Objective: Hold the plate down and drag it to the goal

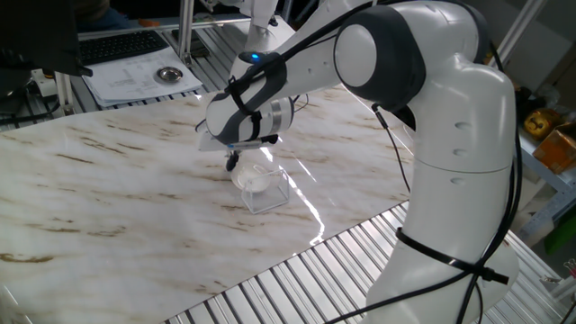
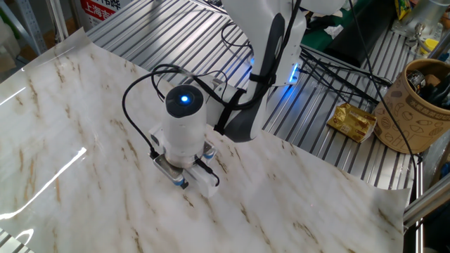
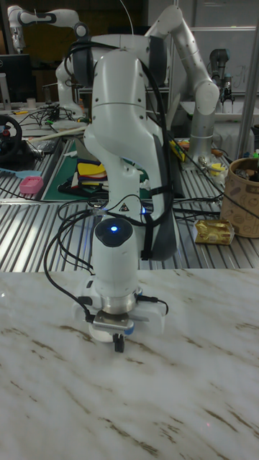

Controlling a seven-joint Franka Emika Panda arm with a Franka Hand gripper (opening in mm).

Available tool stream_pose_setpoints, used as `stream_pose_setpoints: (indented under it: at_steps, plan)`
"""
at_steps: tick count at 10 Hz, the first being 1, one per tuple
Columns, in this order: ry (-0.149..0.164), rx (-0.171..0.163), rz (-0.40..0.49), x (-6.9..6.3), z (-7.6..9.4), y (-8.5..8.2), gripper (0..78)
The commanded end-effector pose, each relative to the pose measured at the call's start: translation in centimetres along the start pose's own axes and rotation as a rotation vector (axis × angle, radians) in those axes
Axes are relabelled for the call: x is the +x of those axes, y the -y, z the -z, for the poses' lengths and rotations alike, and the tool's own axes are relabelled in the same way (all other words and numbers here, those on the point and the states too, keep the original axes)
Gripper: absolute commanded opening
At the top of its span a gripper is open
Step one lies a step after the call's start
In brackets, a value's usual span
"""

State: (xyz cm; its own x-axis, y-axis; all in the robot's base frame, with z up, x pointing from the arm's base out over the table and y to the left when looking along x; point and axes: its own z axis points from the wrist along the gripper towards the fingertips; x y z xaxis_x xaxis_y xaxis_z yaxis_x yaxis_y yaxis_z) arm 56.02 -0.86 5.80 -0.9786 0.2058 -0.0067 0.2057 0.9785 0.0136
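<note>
The plate [image 1: 255,178], a small white dish, lies on the marble table, overlapping the upper-left part of the goal [image 1: 270,198], a clear square patch with glinting edges. My gripper [image 1: 232,163] points straight down with its dark fingertips together, pressing on the plate's left rim. In the other fixed view the gripper [image 2: 184,183] hides most of the plate; only a white edge [image 2: 209,185] shows. In the tall view the gripper [image 3: 119,344] touches the table as a single dark tip, with the plate showing as a rounded white shape beside it, and I cannot make out the goal there.
A grey metallic dish [image 1: 167,74] sits on papers beyond the table's far edge, beside a keyboard [image 1: 117,43]. Ribbed metal [image 1: 297,279] borders the marble at the front. A brown cup [image 2: 420,105] and a gold packet [image 2: 354,121] lie off the table.
</note>
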Motion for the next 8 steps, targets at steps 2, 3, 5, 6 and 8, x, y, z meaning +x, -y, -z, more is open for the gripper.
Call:
stream_pose_setpoints:
  at_steps: [2,3,5,6,8]
  plan:
    - [-0.007,0.003,-0.004,1.1,0.2,0.5,0.0]
    - [-0.008,0.004,-0.006,1.5,0.2,0.6,0.0]
    - [-0.008,0.003,-0.008,2.4,0.0,0.8,0.0]
    - [-0.007,0.003,-0.008,2.9,-0.1,0.9,0.0]
    - [-0.007,0.002,-0.012,3.7,-0.2,1.1,0.0]
